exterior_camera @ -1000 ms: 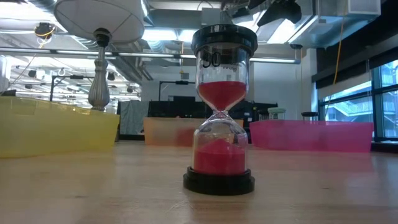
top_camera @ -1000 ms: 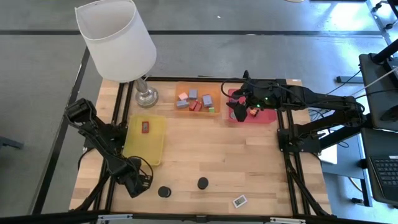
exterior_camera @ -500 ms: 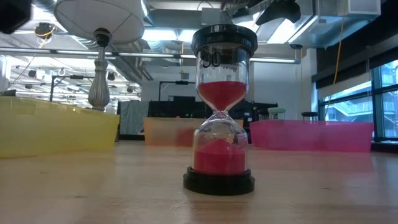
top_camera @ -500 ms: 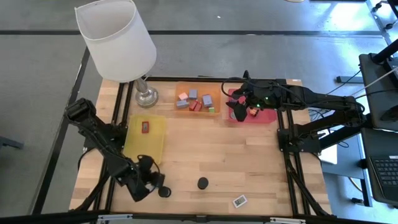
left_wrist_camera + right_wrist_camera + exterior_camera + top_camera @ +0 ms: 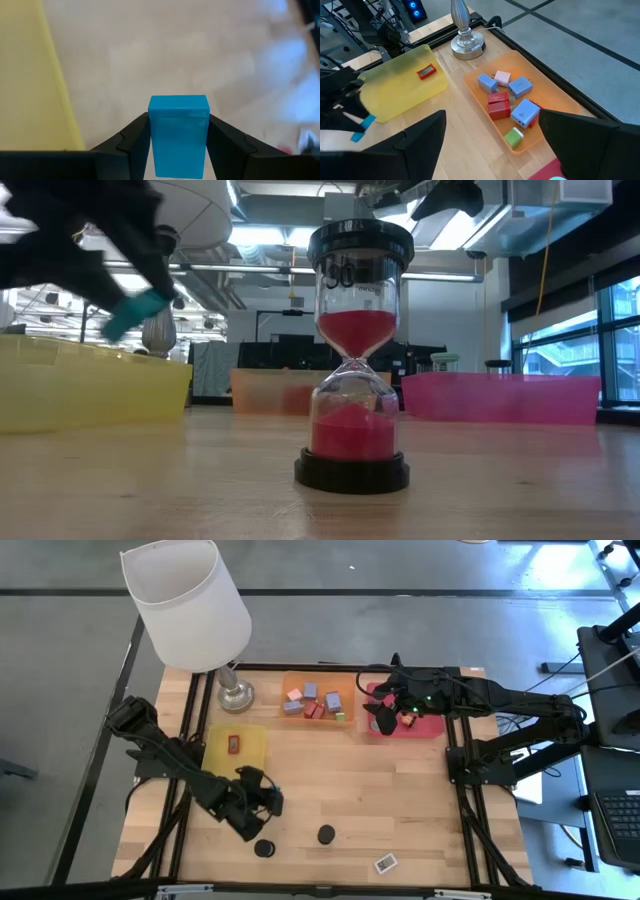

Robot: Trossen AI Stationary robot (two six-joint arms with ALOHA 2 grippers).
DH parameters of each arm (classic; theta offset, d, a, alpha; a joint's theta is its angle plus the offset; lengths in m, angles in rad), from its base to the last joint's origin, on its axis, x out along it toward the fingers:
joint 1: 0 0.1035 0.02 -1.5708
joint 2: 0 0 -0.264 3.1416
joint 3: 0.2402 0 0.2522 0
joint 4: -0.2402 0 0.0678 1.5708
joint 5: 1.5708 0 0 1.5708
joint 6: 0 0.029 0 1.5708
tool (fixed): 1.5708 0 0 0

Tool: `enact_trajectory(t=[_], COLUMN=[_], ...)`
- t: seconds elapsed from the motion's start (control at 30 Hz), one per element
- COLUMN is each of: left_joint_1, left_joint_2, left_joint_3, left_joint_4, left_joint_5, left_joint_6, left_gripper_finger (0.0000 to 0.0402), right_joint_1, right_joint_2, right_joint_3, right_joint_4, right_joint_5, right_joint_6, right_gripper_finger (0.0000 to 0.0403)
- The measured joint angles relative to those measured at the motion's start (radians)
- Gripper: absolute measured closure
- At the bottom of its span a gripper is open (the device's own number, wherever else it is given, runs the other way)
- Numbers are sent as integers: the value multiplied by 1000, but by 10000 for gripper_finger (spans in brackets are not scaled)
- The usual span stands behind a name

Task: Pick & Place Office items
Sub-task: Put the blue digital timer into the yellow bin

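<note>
From above, the left gripper (image 5: 268,798) has moved from the table's front edge to just beside the yellow tray (image 5: 233,762); two black discs (image 5: 264,849) and a white tag (image 5: 385,863) lie near. Low view: an hourglass (image 5: 357,360) marked "30" fills the middle. Left wrist view: the fingers (image 5: 131,145) clamp a teal block (image 5: 178,134). The right gripper (image 5: 385,718) hangs over the red tray (image 5: 432,726), fingers spread (far from the yellow tray).
</note>
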Motion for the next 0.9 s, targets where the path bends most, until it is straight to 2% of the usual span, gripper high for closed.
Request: enact_trajectory(t=[0.13,0.3,0.4,0.7,0.9], left_joint_1=[70,164,217,324,345], left_joint_2=[0,-1,-11,-58,-124], left_joint_3=[0,0,0,1,1], left_joint_4=[-7,-58,-125,-361,-412], left_joint_5=[-78,-163,-134,37,44], left_joint_6=[64,74,74,71,72], left_gripper_finger=[237,239,237,238,240], right_joint_1=[0,0,0,0,0], right_joint_2=[0,0,0,0,0], right_joint_3=[0,0,0,0,0], right_joint_4=[0,0,0,-1,-1], right_joint_5=[0,0,0,0,28], right_joint_6=[-2,-5,-5,-26,-34], right_gripper_finger=[81,81,81,81,81])
